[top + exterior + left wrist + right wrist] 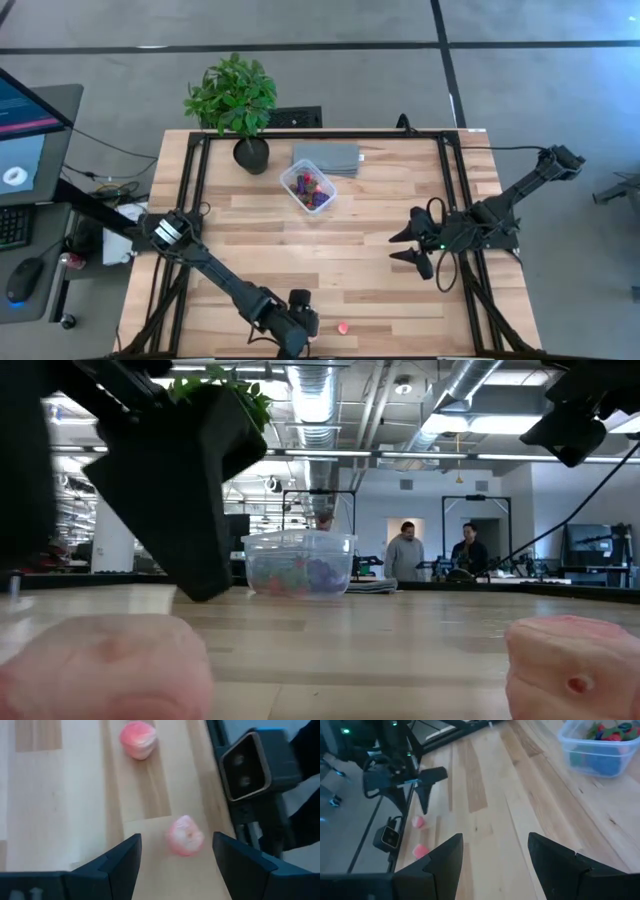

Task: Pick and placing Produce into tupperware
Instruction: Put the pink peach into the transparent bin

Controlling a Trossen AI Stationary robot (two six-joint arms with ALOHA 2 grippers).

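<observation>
Left gripper: your left gripper (175,852) hangs low at the table's near edge with its jaws spread and nothing between them; a pale pink fruit piece (185,835) lies on the wood just ahead of the gap
Second pink piece: you can see another pink piece (138,739) farther along the same plank, well apart from the first
Near edge from above: only one pink piece (343,327) shows beside the left gripper (303,325); the other is hidden there
Tupperware: the clear tupperware (307,187) stands toward the far side of the table (370,215), already holding red, purple and blue pieces, with the grey slab (328,157) touching its far side
Right gripper: your right gripper (405,246) waits over the right part of the table, fingers apart and empty, pointing toward the left arm
Potted plant: it stands at the far edge, left of the slab (236,100)
Background: you have two people (438,552) standing in the room beyond the table
</observation>
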